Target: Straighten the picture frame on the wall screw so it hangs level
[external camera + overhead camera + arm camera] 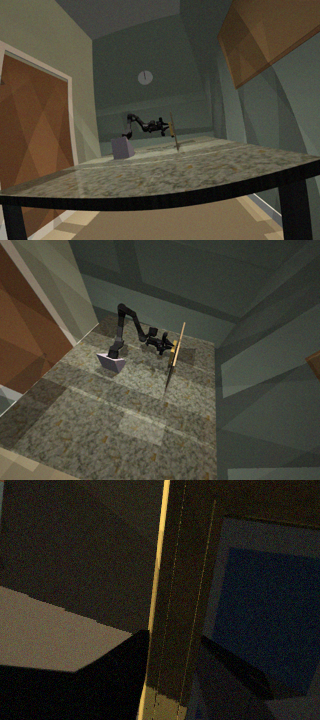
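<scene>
The picture frame (170,358) (171,130) (187,575) has a yellow-gold border. It is seen nearly edge-on in the top and exterior views, in front of a thin upright panel (181,333) (173,123). In the wrist view its side rail runs up the middle, leaning slightly right at the top, with a dark blue picture to the right. My gripper (173,346) (168,126) (170,641) is shut on that side rail, one finger at its outer edge, the other on the picture side. The screw and the notched strip are hidden. I cannot tell how level the frame is.
The arm stands on a pale purple wedge-shaped base (111,364) (119,148) on the mottled stone-look table (98,415) (155,178). The upright panel stands on the table beyond the gripper. A round clock (145,77) and a large brown board (268,38) are on the walls.
</scene>
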Controlling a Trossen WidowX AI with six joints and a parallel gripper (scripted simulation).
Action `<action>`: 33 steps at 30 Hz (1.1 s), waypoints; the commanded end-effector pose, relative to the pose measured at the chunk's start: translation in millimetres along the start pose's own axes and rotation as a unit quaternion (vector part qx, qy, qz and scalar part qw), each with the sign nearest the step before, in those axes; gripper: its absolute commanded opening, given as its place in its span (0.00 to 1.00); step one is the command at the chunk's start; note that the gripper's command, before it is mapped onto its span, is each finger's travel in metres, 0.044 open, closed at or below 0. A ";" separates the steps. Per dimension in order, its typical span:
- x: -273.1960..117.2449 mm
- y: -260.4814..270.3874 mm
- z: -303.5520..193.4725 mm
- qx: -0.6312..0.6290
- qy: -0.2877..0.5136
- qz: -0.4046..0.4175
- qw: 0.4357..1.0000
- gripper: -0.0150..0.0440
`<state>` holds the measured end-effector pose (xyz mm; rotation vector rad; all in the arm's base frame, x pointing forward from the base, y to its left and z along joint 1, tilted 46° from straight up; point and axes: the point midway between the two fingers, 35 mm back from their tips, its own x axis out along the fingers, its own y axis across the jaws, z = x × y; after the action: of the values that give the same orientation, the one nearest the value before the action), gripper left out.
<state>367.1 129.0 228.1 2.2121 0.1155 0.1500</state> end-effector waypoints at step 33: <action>0.1 11.1 0.0 0.002 0.001 0.001 1.000 0.25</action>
<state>367.2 124.9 232.7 2.2087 0.1277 0.1448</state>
